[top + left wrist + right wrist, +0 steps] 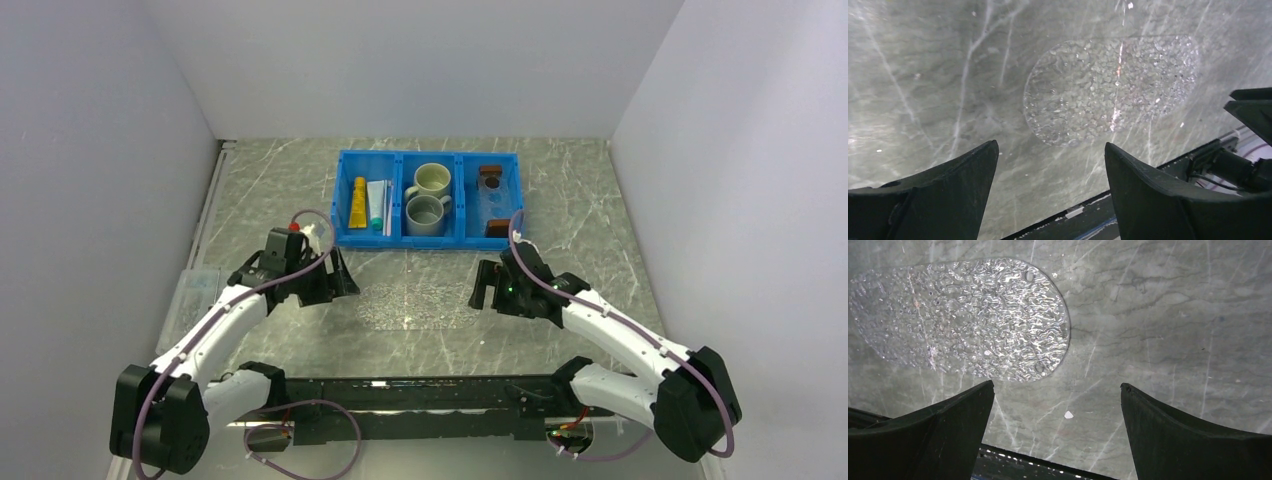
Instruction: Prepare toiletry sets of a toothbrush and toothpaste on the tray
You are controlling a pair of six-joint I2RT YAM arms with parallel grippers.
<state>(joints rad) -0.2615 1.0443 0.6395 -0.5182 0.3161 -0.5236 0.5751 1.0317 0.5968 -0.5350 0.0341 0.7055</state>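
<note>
Top external view — toothpaste (358, 202) in the bin (430, 155), beyond left hand (345, 286) and right hand (484, 291) — both wide open.

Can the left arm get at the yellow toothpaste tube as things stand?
Probably yes: the left gripper is open and empty, and the yellow toothpaste tube lies uncovered in the left compartment of the blue bin.

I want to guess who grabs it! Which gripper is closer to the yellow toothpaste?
Left. The left gripper is just in front of the yellow toothpaste, near the left end of the blue bin; the right gripper is farther away, before its other end.
</note>
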